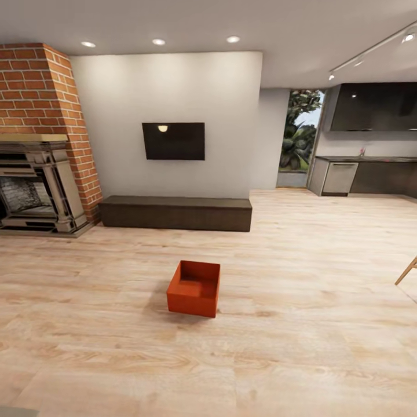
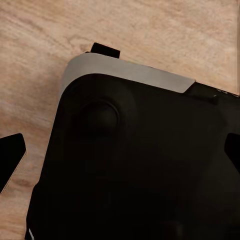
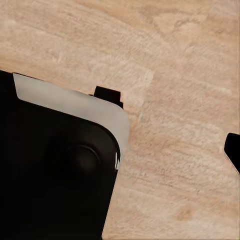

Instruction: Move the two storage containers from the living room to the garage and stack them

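One orange-red open storage container sits on the light wood-plank floor of the living room, in the middle ahead of me and apart from everything else. My left gripper hangs over my dark base with its fingertips wide apart, open and empty. The right gripper hangs above base and floor; one fingertip shows at the frame's edge, spread wide and holding nothing. The garage is out of view.
A long dark low bench stands under the black wall TV behind the container. A brick fireplace is at the far left. Kitchen cabinets lie at the back right, and a wooden chair leg pokes in at the right.
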{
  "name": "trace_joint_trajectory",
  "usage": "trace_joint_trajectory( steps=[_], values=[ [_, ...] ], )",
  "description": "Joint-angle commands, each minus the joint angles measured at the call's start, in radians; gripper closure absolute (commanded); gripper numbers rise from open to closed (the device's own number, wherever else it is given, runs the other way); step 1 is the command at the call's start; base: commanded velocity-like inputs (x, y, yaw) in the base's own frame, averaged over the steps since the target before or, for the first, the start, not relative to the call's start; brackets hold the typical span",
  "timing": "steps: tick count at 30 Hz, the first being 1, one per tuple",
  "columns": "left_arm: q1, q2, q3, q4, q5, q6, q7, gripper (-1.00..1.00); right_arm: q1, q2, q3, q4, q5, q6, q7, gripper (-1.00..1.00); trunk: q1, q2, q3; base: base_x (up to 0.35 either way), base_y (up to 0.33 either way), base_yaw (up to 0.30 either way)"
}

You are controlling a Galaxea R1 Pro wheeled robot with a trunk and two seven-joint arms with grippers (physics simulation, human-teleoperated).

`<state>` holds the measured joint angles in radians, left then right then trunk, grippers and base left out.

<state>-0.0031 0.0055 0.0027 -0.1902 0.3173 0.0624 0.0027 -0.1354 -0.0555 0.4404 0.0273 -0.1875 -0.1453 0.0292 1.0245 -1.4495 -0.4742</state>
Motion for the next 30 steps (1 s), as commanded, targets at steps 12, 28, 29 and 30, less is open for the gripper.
trace_joint_trajectory(
  steps=[12,28,29,30],
  values=[
    [0.000,0.000,0.000,-0.003,0.007,0.007,0.000,-1.00,-0.001,0.000,0.008,0.003,-0.010,-0.006,0.003,-1.00,0.001,0.000,-0.001,0.322,0.086,0.000],
    [0.000,0.001,-0.001,-0.003,0.006,0.007,0.000,-1.00,-0.001,0.001,0.006,0.003,-0.012,-0.011,0.003,-1.00,0.001,0.000,-0.001,0.322,0.014,0.000],
    [0.000,0.001,0.000,-0.003,0.006,0.006,0.000,-1.00,-0.001,0.001,0.006,0.003,-0.012,-0.012,0.003,-1.00,0.001,0.000,-0.001,0.322,0.000,0.000],
    [0.000,0.001,0.000,-0.003,0.006,0.006,0.000,-1.00,-0.001,0.001,0.006,0.003,-0.012,-0.012,0.003,-1.00,0.001,0.000,-0.001,0.322,0.000,0.000]
  ],
)
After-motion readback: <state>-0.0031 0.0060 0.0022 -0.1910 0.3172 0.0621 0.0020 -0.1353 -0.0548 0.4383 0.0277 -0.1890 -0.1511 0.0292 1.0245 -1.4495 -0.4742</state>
